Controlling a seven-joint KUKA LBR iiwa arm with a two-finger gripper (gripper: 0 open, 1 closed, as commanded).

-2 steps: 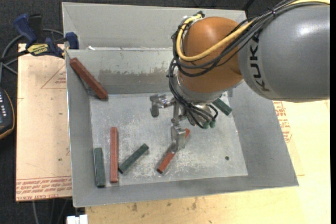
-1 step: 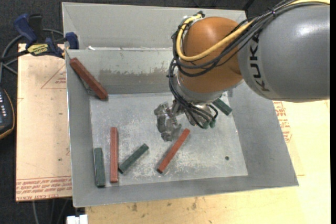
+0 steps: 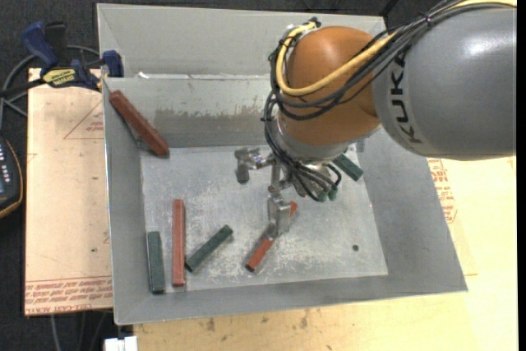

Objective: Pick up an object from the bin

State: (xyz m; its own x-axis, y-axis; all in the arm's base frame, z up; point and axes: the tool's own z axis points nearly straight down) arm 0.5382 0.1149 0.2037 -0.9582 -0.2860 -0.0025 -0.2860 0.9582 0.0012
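Nearest the front wall of the grey metal bin (image 3: 246,288), at the left, a dark green bar (image 3: 154,261) lies lengthwise. Just beside it on the right lies a long red bar (image 3: 177,242), thinner and reaching further back. A second dark green bar (image 3: 208,248) lies aslant, near them but apart.

Right of these, at mid-front of the floor, lies the short red block (image 3: 258,255). It is a small oblong stick, reddish-orange, and lies aslant with its far end pointing up and right. The tool (image 3: 279,226) hangs directly over that far end, at or just above it. Contact cannot be made out, nor can I tell whether the tool is open or closed, and nothing is seen in its hold.

Further back, the arm's orange cover (image 3: 329,86) looms over the middle of the bin. At its right edge a third dark green piece (image 3: 350,168) pokes out, partly hidden.

Farthest, in the back left corner, a broad brown-red slab (image 3: 138,123) leans tilted against the wall.

That makes three reddish pieces and three green ones, all loose on the bin floor.
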